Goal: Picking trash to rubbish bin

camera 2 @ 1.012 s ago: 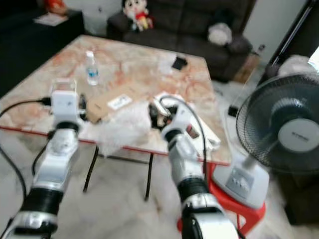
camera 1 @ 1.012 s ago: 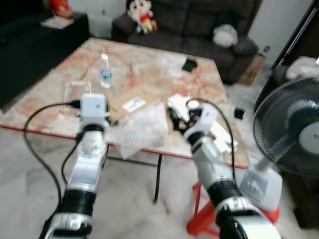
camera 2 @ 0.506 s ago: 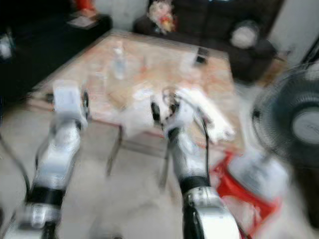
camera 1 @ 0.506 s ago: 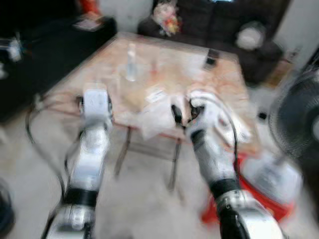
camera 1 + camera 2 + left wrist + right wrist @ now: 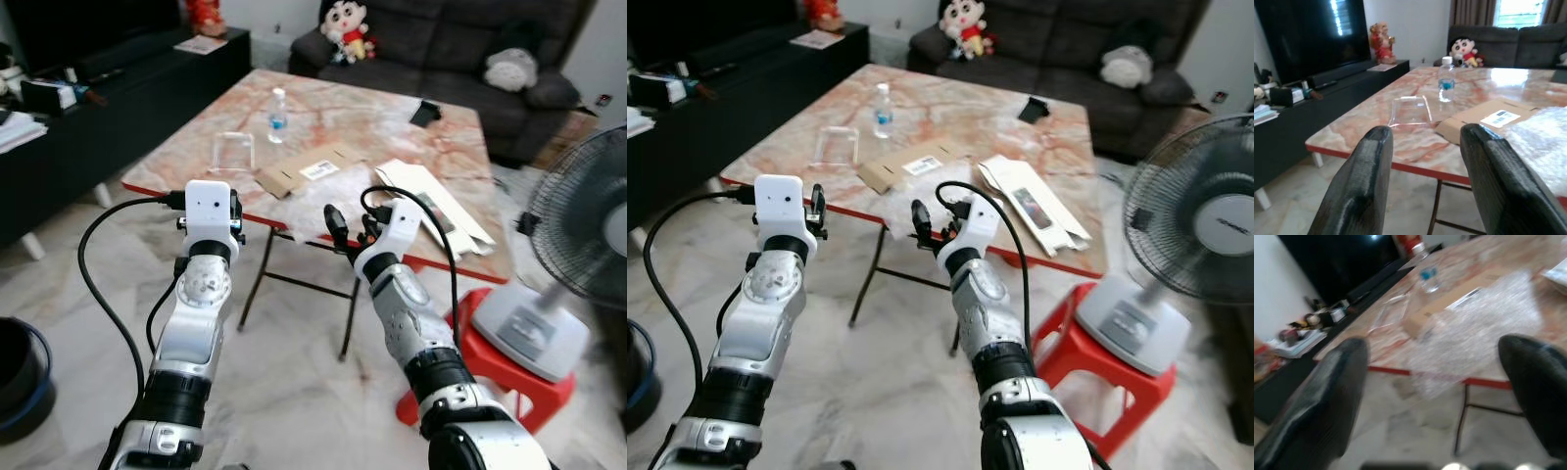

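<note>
Marble-look surface [image 5: 392, 127] w/ red edge stands ahead of robot, folding legs under it; pale marble floor [image 5: 294, 392] open betw. robot and the near edge. Left side: dark TV cabinet [image 5: 108, 108] runs alongside, a strip of floor betw. it and the surface. Right side: standing fan [image 5: 578, 245] and a red stool [image 5: 490, 392] sit close by the surface's near-right corner, so room is tight there. Dark sofa [image 5: 460, 49] behind the far edge. Rubbish bin [image 5: 18, 377], dark w/ blue rim, on floor at far left, well apart from the surface. Trash: crumpled sheet of clear bubble wrap [image 5: 921, 201] lies at the near edge, part drooping over the red rim; whitish, translucent, wrinkled. Just beyond it a flat cardboard piece [image 5: 309, 171] w/ white label; further on a clear plastic tray [image 5: 233, 152] and a water bottle [image 5: 278, 113], upright. Flat white packaging [image 5: 436, 201] lies toward the right edge. Left tool [image 5: 1427, 147] held up short of the near edge, fingers partly open, nothing betw. them. Right tool [image 5: 1435, 377] near the drooping wrap, not touching, fingers wide apart and empty.
</note>
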### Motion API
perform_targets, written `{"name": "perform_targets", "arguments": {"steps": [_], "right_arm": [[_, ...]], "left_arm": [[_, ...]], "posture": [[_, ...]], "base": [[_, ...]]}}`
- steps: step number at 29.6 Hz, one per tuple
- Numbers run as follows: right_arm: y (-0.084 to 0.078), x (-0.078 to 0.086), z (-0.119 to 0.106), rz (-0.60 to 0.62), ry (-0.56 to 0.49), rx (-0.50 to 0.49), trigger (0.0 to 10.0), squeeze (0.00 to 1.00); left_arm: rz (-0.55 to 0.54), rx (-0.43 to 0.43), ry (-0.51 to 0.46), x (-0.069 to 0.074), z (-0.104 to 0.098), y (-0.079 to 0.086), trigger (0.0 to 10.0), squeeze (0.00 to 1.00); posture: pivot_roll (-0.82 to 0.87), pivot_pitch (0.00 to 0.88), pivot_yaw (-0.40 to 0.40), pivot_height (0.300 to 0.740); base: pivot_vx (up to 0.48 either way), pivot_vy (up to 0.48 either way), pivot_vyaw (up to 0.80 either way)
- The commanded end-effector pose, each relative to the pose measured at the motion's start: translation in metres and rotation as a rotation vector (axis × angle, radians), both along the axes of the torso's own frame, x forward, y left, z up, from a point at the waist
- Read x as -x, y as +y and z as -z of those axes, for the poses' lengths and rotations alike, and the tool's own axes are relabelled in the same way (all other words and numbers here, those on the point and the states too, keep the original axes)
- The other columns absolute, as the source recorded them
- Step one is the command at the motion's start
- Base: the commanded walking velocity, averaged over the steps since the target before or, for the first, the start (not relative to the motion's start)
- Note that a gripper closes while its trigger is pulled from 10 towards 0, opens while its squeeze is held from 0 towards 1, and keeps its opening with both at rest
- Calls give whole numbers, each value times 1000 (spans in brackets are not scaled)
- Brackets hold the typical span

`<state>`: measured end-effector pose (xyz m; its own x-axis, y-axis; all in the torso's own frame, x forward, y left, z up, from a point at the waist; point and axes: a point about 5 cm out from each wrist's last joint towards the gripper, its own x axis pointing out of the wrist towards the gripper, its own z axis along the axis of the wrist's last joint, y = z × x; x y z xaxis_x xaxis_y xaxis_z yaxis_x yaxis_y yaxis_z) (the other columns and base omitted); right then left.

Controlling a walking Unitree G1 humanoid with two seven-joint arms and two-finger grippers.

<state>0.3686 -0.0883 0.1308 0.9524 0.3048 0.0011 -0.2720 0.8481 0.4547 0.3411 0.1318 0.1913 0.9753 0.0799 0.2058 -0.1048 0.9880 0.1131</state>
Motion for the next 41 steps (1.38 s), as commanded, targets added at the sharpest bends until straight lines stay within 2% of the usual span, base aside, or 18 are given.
{"name": "perform_targets", "arguments": {"steps": [1, 9, 18, 22, 30, 35, 38, 41], "right_arm": [[8, -1, -6, -33, -14, 4, 10000, 0], [6, 2, -5, -54, -24, 34, 10000, 0], [4, 1, -8, -51, -17, 13, 10000, 0], [2, 1, -9, -58, -26, 39, 10000, 0], [1, 1, -8, -50, -19, 29, 10000, 0], [-1, 0, -10, -34, -15, 9, 10000, 0], [-3, 1, -11, -34, -43, 56, 10000, 0], [-7, 1, -12, -12, -45, 39, 10000, 0]], "left_arm": [[-34, -18, 14, 3, 4, 7, 10000, 0], [-47, -16, 19, 7, 5, 6, 10000, 0], [-45, -14, 19, 6, 3, 4, 10000, 0], [-45, -15, 14, 5, 3, 4, 10000, 0], [-36, -31, -7, 4, -3, 3, 10000, 0], [18, -35, -30, 5, -6, -2, 10000, 0], [103, -37, -50, 7, -7, -11, 10000, 0], [172, -34, -66, 9, -8, -19, 10000, 0]], "posture": [[80, 82, -143, 740], [72, 93, -158, 740], [55, 102, -162, 740], [22, 83, -169, 740], [30, 71, -165, 740], [27, 66, -160, 740], [24, 65, -158, 740], [20, 65, -149, 740]], "base": [[480, 0, 0], [480, 0, 152], [480, 0, 0], [480, 0, 0], [480, 0, 0], [475, 0, 0], [453, 0, 0], [223, 0, -517]]}}
